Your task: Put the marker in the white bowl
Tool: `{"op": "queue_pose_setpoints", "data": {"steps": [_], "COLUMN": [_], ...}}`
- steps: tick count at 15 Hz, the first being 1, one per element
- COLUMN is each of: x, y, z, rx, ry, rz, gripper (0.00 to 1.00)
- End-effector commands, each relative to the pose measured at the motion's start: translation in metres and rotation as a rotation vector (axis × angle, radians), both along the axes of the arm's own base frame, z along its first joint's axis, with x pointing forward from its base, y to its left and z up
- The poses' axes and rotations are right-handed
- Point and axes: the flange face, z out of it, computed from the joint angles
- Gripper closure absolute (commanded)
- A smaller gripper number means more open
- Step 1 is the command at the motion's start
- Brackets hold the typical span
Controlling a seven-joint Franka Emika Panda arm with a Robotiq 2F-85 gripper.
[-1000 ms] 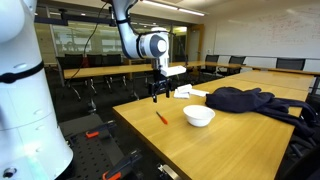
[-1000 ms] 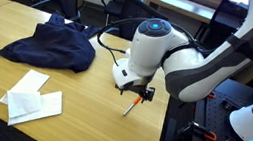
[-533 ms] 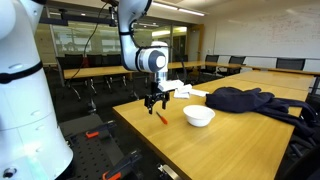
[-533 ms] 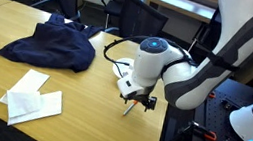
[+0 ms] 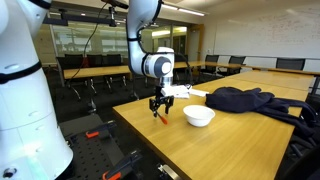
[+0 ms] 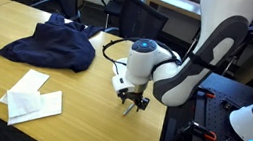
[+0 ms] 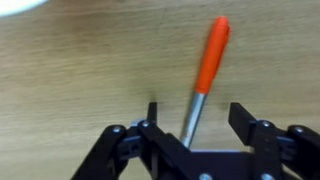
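Worktop [image 5: 230, 150]: long light wood, also seen in the wrist view [image 7: 80, 70].
Arm [image 5: 155, 65]: bent down over the near corner of the worktop, wrist pointing straight down; same pose in both exterior views [image 6: 166, 76].
Dark garment [image 6: 54, 47]: crumpled heap further along the worktop, well apart from the arm.
White papers [image 6: 31, 99]: flat on the wood beside the garment.
White bowl [image 5: 199, 116]: upright on the worktop, near the end effector but not touching it.
End effector [image 7: 196, 118]: low over the wood, jaws spread, nothing gripped.
Marker [image 7: 205, 75]: lying flat on the worktop, grey end sitting between the two fingers [image 7: 240, 118], nearer one of them, orange body pointing away from the wrist. In an exterior view it shows as an orange sliver [image 5: 161, 117] just under the end effector [image 5: 159, 108], outside the bowl.
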Motion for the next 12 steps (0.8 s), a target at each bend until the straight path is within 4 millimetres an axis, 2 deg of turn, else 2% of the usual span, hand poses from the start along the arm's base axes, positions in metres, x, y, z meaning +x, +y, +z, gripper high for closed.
{"op": "queue_pose_setpoints", "data": {"steps": [1, 7, 9, 12], "x": [0.005, 0.009, 0.008, 0.006], "y": [-0.001, 0.004, 0.004, 0.008], "z": [-0.011, 0.007, 0.019, 0.051], "rx": [0.024, 0.002, 0.007, 0.044], "ry": [0.038, 0.007, -0.016, -0.056], "rz": [-0.041, -0.031, -0.045, -0.108], "gripper": [0.53, 0.96, 1.00, 0.97]}}
